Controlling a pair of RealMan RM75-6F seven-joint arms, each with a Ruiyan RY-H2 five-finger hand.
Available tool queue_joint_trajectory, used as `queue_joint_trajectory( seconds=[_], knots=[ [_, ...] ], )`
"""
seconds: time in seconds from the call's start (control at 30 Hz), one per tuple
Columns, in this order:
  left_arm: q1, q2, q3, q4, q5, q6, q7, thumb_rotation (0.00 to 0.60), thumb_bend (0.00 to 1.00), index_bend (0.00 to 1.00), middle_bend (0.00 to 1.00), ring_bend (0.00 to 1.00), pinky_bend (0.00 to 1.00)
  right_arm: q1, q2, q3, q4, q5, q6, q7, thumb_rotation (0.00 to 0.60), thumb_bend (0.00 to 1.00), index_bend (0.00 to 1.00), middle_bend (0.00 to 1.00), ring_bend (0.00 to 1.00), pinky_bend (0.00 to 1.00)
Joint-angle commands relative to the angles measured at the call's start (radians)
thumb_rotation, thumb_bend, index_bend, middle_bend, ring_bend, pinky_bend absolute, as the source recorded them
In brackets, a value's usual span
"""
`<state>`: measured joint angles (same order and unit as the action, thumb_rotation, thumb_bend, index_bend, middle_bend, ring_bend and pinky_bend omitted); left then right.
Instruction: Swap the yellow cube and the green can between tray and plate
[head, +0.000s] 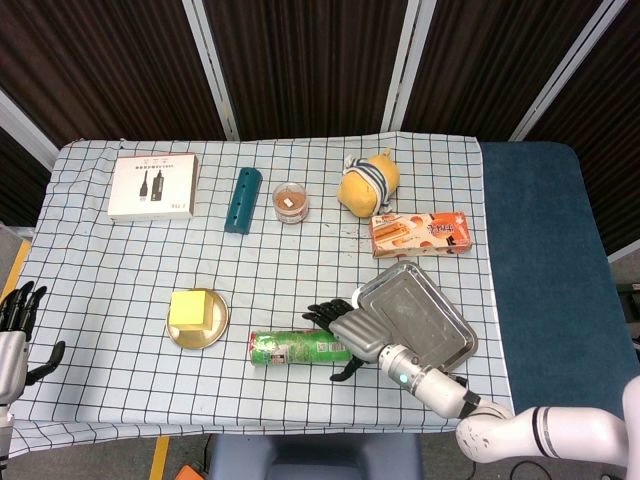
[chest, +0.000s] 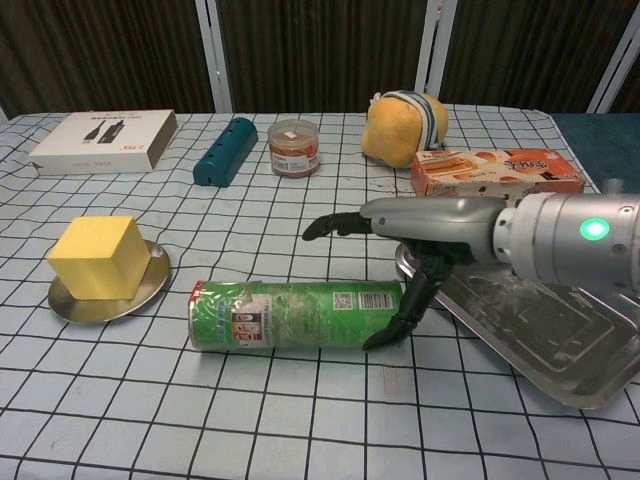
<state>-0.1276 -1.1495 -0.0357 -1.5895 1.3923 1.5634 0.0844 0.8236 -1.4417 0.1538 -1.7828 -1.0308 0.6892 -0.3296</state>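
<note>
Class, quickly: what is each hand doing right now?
Left hand: open, holding nothing, at the table's left edge.
Right hand: open over the green can, not gripping.

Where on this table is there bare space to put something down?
Bare cloth lies between the white box and the yellow cube, and in the middle below the teal holder. It is crowded where the right hand reaches over the green can beside the tray.
</note>
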Motion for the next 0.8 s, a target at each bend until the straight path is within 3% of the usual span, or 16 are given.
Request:
queue_joint_trajectory(
  seconds=[0.03,0.33,0.8],
  knots=[
    [0.003,0.005,-0.005,-0.004,-0.003,-0.007,-0.005,0.6,0.36,0.02,0.02,0.02,0.17,0.059,-0.065,0.002,0.05,0.083,-0.002,-0.049,0.6,0.05,0.22,0.18,0.11,0.14],
    [0.014,0.024,-0.019,-0.014,-0.01,-0.025,-0.03,0.6,0.36,0.04,0.02,0.02,0.17,0.129,-0.163,0.007,0.146,0.204,0.036,-0.07,0.6,0.05,0.36,0.31,0.25,0.22],
    [0.023,0.038,-0.031,-0.019,-0.004,-0.045,-0.06,0.6,0.36,0.06,0.03,0.03,0.17,0.138,-0.264,-0.01,0.243,0.215,0.178,-0.129,0.6,0.05,0.67,0.55,0.54,0.45]
  ],
)
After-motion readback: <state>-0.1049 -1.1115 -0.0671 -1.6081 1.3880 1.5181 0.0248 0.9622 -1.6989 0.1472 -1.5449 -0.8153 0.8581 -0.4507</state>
